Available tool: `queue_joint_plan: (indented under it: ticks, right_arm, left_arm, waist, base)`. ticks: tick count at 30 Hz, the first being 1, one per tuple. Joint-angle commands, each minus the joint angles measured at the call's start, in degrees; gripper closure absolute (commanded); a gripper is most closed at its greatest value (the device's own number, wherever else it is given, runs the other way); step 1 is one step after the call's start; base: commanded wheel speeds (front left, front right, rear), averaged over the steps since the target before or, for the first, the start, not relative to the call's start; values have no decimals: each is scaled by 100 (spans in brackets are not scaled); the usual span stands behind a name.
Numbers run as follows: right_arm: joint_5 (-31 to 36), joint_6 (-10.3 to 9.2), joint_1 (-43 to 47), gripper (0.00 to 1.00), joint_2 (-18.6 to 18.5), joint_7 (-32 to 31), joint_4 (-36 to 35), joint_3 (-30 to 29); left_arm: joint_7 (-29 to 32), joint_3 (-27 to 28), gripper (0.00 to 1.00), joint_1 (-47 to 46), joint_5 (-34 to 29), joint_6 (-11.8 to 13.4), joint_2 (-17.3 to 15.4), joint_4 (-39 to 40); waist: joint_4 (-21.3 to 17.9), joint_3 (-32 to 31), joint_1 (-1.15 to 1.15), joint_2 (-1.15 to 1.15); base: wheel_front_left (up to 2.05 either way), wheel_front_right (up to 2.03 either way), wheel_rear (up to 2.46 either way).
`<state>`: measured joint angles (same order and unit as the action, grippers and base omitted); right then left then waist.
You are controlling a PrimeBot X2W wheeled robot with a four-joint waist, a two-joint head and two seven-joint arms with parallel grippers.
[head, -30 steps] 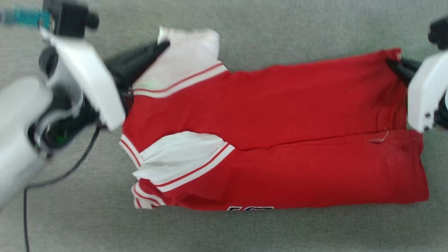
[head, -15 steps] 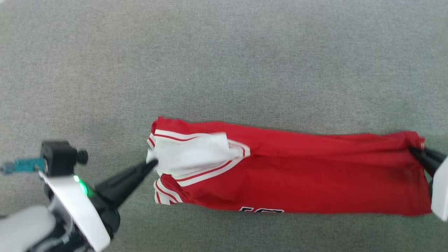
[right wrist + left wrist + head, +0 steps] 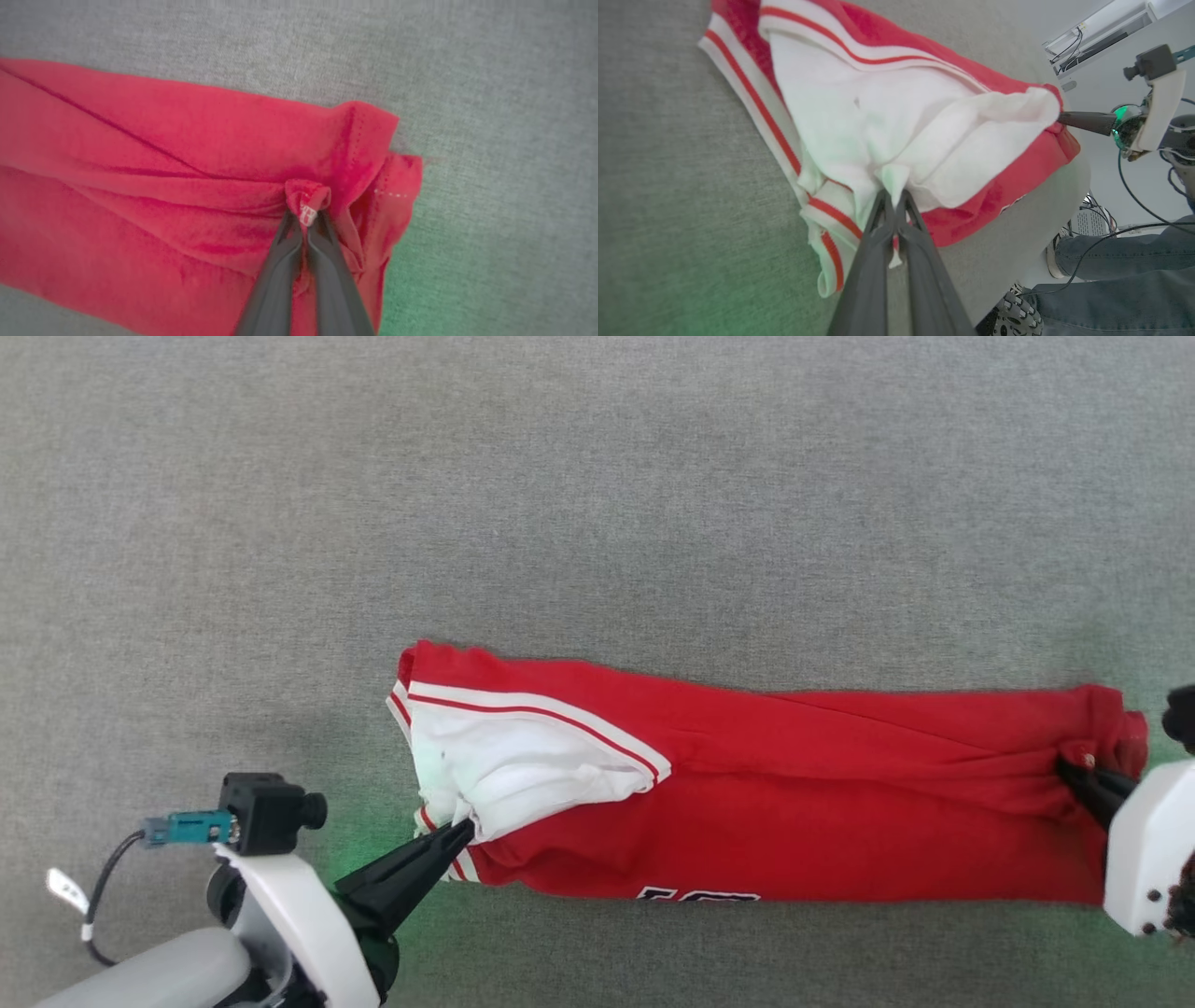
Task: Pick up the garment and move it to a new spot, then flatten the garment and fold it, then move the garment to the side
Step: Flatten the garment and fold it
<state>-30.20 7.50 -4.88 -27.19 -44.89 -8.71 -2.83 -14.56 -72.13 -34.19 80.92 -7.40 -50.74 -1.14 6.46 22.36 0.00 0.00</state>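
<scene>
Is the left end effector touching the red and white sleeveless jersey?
Touching. The left wrist view shows the left end effector shut on a pinch of white fabric of the red and white sleeveless jersey.

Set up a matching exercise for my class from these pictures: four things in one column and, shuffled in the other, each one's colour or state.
Column one:
1. left claw
2. right claw
3. garment
4. surface

Column two:
a. grey all over
b. shut on a red corner
c. lying in a long folded strip
d. shut on white cloth

Pairs: 1-d, 2-b, 3-c, 4-a.
</scene>
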Motion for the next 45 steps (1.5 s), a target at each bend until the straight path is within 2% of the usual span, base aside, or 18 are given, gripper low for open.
queue_joint_plan:
  ticks: [1,3,4,5,6,7,8,10,15,19,23,27,33,36,38,39,40,45]
  right_arm:
    - [7,-4,-84,100,33,63,96,91]
    - [26,-4,-174,100,11,151,143,162]
    - [33,-4,-183,54,-1,189,173,143]
    - [17,-4,-172,54,-4,199,173,89]
    - [-27,-4,-135,0,19,182,166,1]
    - [-83,-4,-83,0,55,136,132,-88]
    - [-124,-4,-35,0,69,99,80,-190]
    - [-163,-4,65,0,54,11,-13,-406]
    - [-242,-4,336,0,125,-331,58,-814]
    - [-297,-4,453,0,151,-530,366,-984]
    - [-349,-3,455,0,198,-693,654,-990]
    - [-389,-3,410,0,229,-789,929,-961]
    - [-387,-2,368,0,275,-910,1162,-890]
    - [-368,-2,346,0,316,-952,1227,-851]
    - [-353,-2,324,55,348,-968,1289,-806]
    - [-346,-2,311,93,355,-967,1314,-776]
    - [-343,-2,293,100,360,-962,1324,-755]
    - [-301,-4,76,100,321,-769,1327,-820]
  left_arm:
    - [-5,-1,100,-101,-87,-11,64,-78]
    - [-25,-6,100,-125,-164,-11,131,-192]
    - [-33,31,100,-130,-143,-11,178,-217]
    - [-47,96,88,-113,-130,-11,189,-249]
    - [-59,163,61,-72,-106,-11,203,-274]
    - [-57,235,51,2,-74,-11,227,-281]
    - [-65,373,22,80,-45,-11,265,-283]
    - [-66,789,0,287,-82,-11,372,-290]
    - [-68,1959,0,1074,-472,-11,861,-492]
    - [-68,2799,0,1596,-1120,-12,1504,-850]
    - [-69,3516,0,1931,-2096,-12,2039,-1150]
    - [-69,4189,0,2207,-3388,-12,2469,-1292]
    - [-70,5178,0,2535,-5250,-12,3108,-1020]
    - [-70,5322,0,2632,-5676,-12,3279,-854]
    - [-70,5490,0,2691,-5965,-11,3411,-709]
    - [-70,5537,0,2729,-6064,-11,3449,-661]
    - [-70,5599,0,2737,-6160,-11,3501,-591]
    - [-70,5866,0,2788,-6196,-3,3661,-425]
  waist:
    - [-15,-3,0,0]
    - [-24,-18,0,0]
    - [-23,-34,0,0]
    - [-20,-52,0,0]
    - [-6,-75,0,0]
    - [13,-104,0,0]
    - [35,-128,0,0]
    - [97,-190,0,0]
    - [309,-328,0,0]
    - [538,-445,0,0]
    - [705,-540,0,0]
    - [838,-614,0,0]
    - [931,-635,0,0]
    - [945,-631,0,0]
    - [950,-619,0,0]
    - [949,-617,0,0]
    - [941,-610,0,0]
    - [815,-583,0,0]
  base:
    - [0,0,0]
    - [0,0,0]
    - [0,0,0]
    - [0,0,0]
    - [0,0,0]
    - [0,0,0]
    - [0,0,0]
    - [0,0,0]
    - [0,0,0]
    - [0,0,0]
    - [0,0,0]
    - [0,0,0]
    - [0,0,0]
    - [0,0,0]
    - [0,0,0]
    - [0,0,0]
    - [0,0,0]
    - [0,0,0]
